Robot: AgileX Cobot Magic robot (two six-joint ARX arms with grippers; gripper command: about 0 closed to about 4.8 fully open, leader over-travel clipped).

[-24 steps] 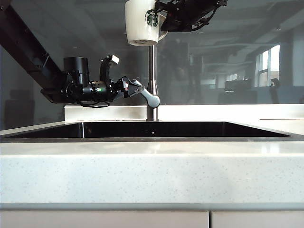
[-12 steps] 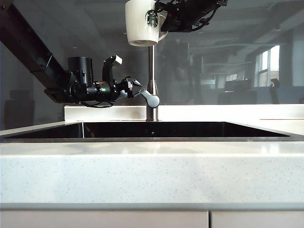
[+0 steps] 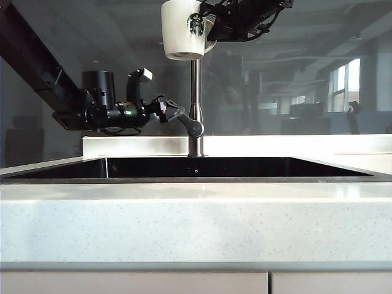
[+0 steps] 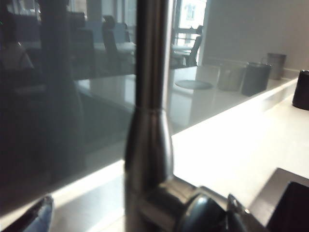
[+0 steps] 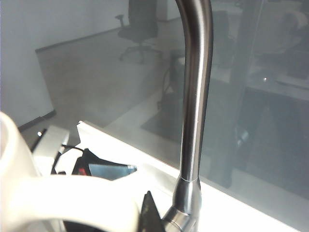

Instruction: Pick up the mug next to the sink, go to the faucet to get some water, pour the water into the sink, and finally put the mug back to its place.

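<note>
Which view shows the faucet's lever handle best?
The exterior view: the lever handle shows whole, angled off the faucet, with the left gripper at it. The left wrist view catches only its blurred base; the right wrist view shows only the neck.

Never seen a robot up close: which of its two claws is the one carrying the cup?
The right gripper, high above the sink, is shut on the white mug by its handle. The left gripper stands open at the faucet lever, carrying nothing.

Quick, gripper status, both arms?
Left gripper: open, at the faucet lever, holding nothing.
Right gripper: shut on the mug handle, high beside the faucet.
</note>
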